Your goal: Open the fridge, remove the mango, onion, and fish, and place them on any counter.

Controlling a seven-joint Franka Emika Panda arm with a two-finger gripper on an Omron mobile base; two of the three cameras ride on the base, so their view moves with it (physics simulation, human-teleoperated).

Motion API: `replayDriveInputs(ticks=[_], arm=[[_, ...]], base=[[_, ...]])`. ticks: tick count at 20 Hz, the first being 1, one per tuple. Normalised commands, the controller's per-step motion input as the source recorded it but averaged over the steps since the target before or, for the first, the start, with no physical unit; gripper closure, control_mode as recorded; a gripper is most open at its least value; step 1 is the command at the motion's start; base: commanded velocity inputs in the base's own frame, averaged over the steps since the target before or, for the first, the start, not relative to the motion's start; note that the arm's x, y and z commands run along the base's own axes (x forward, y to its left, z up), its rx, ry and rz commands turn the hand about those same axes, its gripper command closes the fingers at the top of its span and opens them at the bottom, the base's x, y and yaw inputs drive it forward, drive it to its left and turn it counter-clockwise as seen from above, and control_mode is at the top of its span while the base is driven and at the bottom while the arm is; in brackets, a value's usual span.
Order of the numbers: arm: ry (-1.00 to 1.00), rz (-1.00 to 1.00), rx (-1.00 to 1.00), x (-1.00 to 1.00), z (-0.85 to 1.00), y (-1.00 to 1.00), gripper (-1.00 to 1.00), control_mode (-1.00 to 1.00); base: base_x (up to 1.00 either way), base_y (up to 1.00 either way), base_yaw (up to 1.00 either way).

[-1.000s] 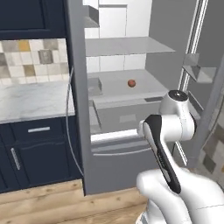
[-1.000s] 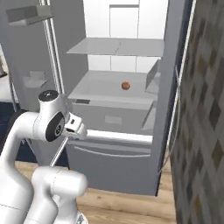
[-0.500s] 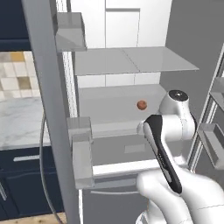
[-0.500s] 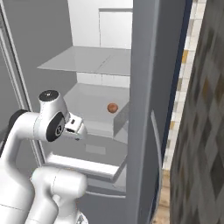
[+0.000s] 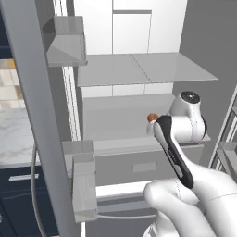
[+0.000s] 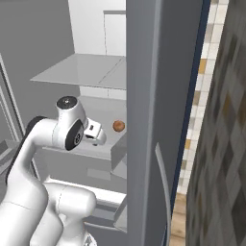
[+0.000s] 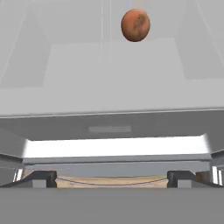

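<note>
Onion [image 7: 135,25] sitting ahead of the released, wide-spread pincer [image 7: 111,177] is looking light, round and slippery, best squeezed across its middle.

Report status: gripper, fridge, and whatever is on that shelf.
Gripper open, empty. Fridge doors open. Reddish-brown round item on middle shelf, ahead of fingers, untouched. Path looks clear.
</note>
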Motion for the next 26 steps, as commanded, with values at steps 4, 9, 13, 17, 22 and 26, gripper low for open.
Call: replayDriveInputs(ticks=[4,9,13,17,22,26], arm=[[-0.04,-0.01,0.0,0.98,0.01,-0.24,-1.0,-1.0],[0.1,-0.07,0.0,1.0,0.0,-0.04,-1.0,-1.0],[0.16,-0.07,0.0,1.0,0.0,-0.1,-1.0,-1.0],[0.02,-0.01,-0.01,0.71,-0.14,-0.16,-1.0,-1.0],[0.0,0.0,-0.06,0.47,-0.39,-0.25,-1.0,-1.0],[0.0,0.0,-0.06,0.41,-0.42,-0.15,-1.0,-1.0]], base=[[0.0,0.0,0.0],[0.0,0.0,0.0],[0.0,0.0,0.0],[0.0,0.0,0.0],[0.0,0.0,0.0],[0.0,0.0,0.0]])
